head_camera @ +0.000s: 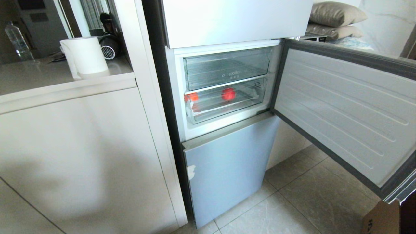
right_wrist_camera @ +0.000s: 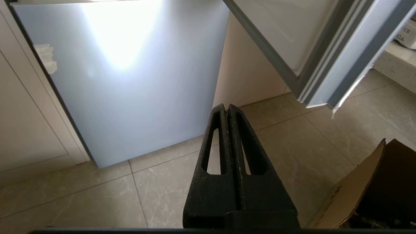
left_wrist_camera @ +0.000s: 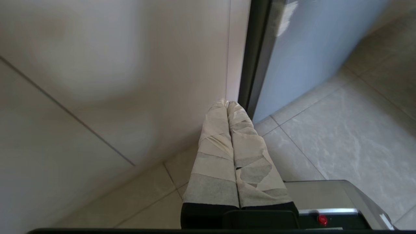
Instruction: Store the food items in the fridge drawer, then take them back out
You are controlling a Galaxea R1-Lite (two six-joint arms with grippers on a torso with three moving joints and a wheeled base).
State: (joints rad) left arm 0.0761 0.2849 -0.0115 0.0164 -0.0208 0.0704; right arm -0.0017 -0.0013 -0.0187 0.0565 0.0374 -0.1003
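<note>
Two round red-orange food items lie inside the clear fridge drawer (head_camera: pixel 227 112), the lower of two clear trays in the open fridge. One food item (head_camera: pixel 228 94) sits near the middle and the other (head_camera: pixel 192 97) at the left end. The drawer is pushed in. Neither arm shows in the head view. My left gripper (left_wrist_camera: pixel 227 103), its fingers wrapped in pale tape, is shut and empty, low over the floor by the cabinet side. My right gripper (right_wrist_camera: pixel 225 106), black, is shut on nothing, hanging over the tiles in front of the lower fridge door (right_wrist_camera: pixel 130 81).
The fridge's middle door (head_camera: pixel 344 107) stands swung open to the right. A clear flat-fronted bin (head_camera: pixel 227 66) sits above the drawer. A white cabinet (head_camera: pixel 81 146) with a paper roll (head_camera: pixel 86 55) is at left. A cardboard box (right_wrist_camera: pixel 367 191) stands on the floor at right.
</note>
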